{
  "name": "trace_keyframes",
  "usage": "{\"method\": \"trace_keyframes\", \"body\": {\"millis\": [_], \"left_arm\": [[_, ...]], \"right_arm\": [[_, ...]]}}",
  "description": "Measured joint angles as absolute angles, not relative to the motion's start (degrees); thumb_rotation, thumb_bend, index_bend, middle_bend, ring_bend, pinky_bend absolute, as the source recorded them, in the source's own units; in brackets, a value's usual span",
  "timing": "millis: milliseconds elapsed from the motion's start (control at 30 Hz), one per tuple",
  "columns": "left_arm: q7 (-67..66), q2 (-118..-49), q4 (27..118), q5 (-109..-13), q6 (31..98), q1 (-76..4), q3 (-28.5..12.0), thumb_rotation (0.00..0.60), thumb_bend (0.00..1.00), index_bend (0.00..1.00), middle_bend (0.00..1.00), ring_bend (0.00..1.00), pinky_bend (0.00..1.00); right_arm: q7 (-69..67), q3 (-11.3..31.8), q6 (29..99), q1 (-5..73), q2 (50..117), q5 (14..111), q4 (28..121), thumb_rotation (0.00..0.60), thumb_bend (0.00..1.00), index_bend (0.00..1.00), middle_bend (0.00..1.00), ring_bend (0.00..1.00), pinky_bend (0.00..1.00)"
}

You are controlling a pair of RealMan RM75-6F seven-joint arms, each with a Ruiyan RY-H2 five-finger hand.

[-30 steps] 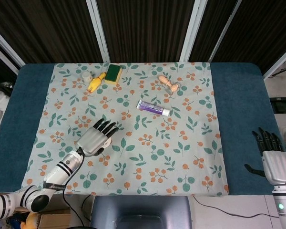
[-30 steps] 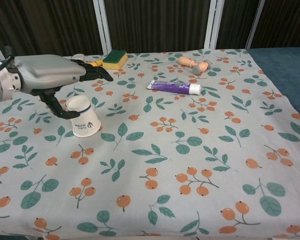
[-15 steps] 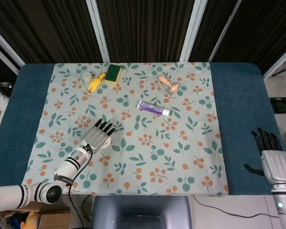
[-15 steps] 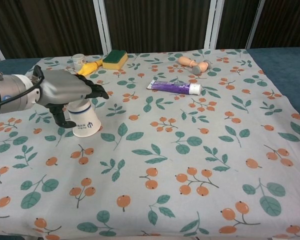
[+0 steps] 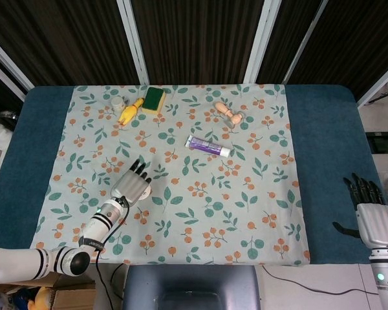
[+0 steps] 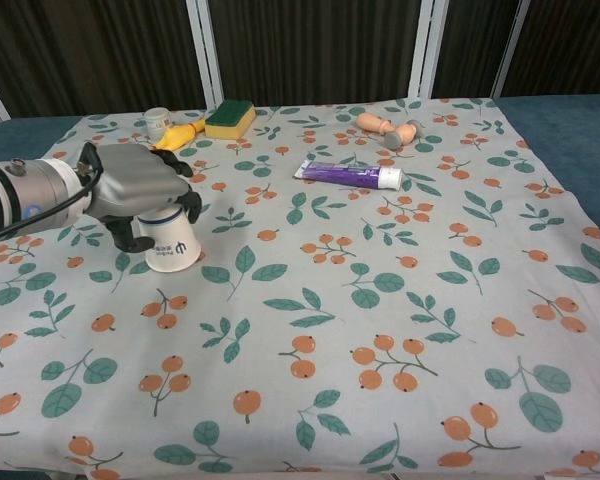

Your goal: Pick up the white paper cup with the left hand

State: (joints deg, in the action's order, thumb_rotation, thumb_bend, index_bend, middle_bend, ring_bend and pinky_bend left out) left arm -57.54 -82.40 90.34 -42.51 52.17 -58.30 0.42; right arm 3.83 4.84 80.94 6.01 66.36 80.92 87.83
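The white paper cup (image 6: pixel 172 247) stands upside down on the flowered cloth at the left, with a dark logo on its side. My left hand (image 6: pixel 135 186) sits over it, with fingers (image 6: pixel 188 203) curled down around its top and far side and the thumb (image 6: pixel 128 240) against its near left side. In the head view the left hand (image 5: pixel 132 186) covers the cup almost wholly. My right hand (image 5: pixel 374 219) hangs off the table's right edge, fingers apart, holding nothing.
A purple tube (image 6: pixel 350 175) lies mid-table. At the back stand a green-and-yellow sponge (image 6: pixel 230 117), a yellow object (image 6: pixel 180 131) and a small white jar (image 6: pixel 158 121); a wooden piece (image 6: pixel 388 128) lies back right. The flowered cloth (image 6: pixel 380 330) covers the blue table (image 5: pixel 323 129).
My left hand has come down onto the cup and its fingers, stretched out a second ago, have curled around it. The cup has stayed in place. The right hand has barely moved.
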Motion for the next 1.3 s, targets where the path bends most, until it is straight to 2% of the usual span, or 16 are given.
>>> {"method": "trace_keyframes", "body": {"millis": [200, 400, 600, 800, 933, 1100, 1200, 1300], "left_arm": [[-57.2, -82.8, 90.1, -43.0, 53.4, -58.5, 0.8, 0.6, 0.44, 0.46, 0.4, 0.07, 0.0], [-51.1, -82.5, 90.4, -46.9, 54.5, -57.4, -0.7, 0.6, 0.44, 0.42, 0.42, 0.11, 0.0], [-31.9, -82.7, 89.0, -51.3, 53.4, -54.7, -4.5, 0.6, 0.43, 0.41, 0.39, 0.07, 0.0], [-5.5, -84.9, 83.6, -55.9, 50.2, -51.1, -8.2, 0.6, 0.43, 0.44, 0.37, 0.04, 0.0], [12.2, -88.2, 77.3, -59.5, 48.4, -48.3, -10.4, 0.6, 0.43, 0.44, 0.37, 0.01, 0.0], [24.9, -92.8, 67.1, -65.9, 46.9, -45.6, -11.5, 0.6, 0.43, 0.43, 0.36, 0.0, 0.0], [29.3, -95.0, 62.6, -69.5, 46.1, -44.6, -11.6, 0.6, 0.43, 0.39, 0.32, 0.0, 0.0], [31.6, -95.7, 60.7, -71.6, 45.2, -44.2, -11.3, 0.6, 0.42, 0.28, 0.19, 0.0, 0.0]], "right_arm": [[4.0, 4.9, 80.8, 6.0, 66.4, 80.7, 87.9, 0.6, 0.22, 0.0, 0.0, 0.0, 0.0], [4.1, 5.0, 80.6, 6.1, 66.3, 80.5, 88.0, 0.6, 0.22, 0.0, 0.0, 0.0, 0.0], [4.4, 4.9, 80.5, 6.2, 66.5, 80.6, 88.1, 0.6, 0.22, 0.0, 0.0, 0.0, 0.0], [4.4, 4.9, 80.7, 6.1, 66.3, 80.7, 88.3, 0.6, 0.22, 0.0, 0.0, 0.0, 0.0], [4.6, 5.0, 80.5, 6.1, 66.3, 80.2, 88.2, 0.6, 0.22, 0.0, 0.0, 0.0, 0.0], [4.9, 5.0, 79.7, 6.2, 66.5, 79.6, 88.1, 0.6, 0.22, 0.0, 0.0, 0.0, 0.0], [4.8, 4.9, 79.5, 6.4, 66.6, 79.6, 88.0, 0.6, 0.22, 0.0, 0.0, 0.0, 0.0], [4.8, 4.9, 79.4, 6.4, 66.8, 79.7, 87.9, 0.6, 0.22, 0.0, 0.0, 0.0, 0.0]]}}
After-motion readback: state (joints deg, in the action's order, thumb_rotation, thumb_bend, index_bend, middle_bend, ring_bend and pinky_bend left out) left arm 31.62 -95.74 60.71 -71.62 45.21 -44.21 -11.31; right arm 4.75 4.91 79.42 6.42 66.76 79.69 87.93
